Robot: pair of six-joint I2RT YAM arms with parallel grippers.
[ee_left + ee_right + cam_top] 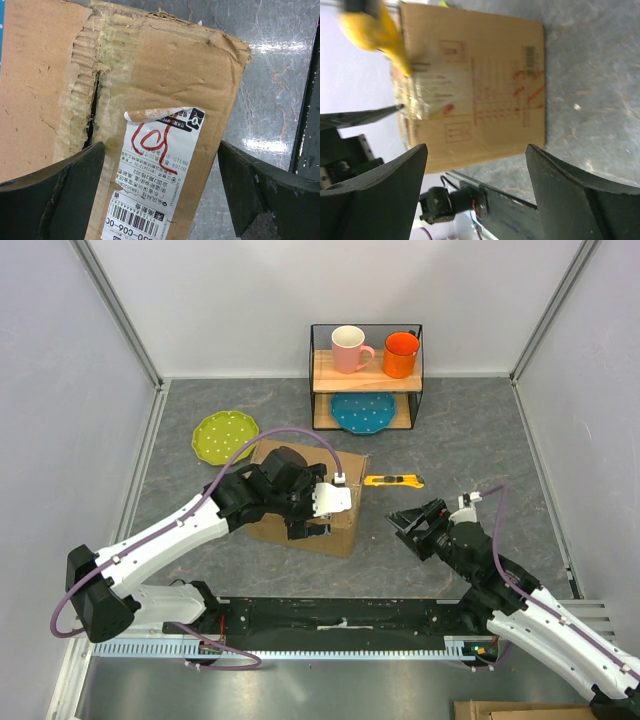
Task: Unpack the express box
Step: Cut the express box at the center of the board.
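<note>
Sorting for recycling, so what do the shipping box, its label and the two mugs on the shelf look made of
Express box: brown corrugated cardboard, matte; the torn seam shows fluting. Label: thin white printed paper, one corner peeling up. Pink mug and orange mug: probably glazed ceramic, judging by thick smooth walls, though too small to be sure.

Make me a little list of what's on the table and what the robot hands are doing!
express box: mid table, flaps down
left gripper: open, over the box's label
right gripper: open, empty, right of the box
yellow knife: lying beside the box
shelf: pink mug, orange mug, blue plate
green plate: on table, far left
</note>
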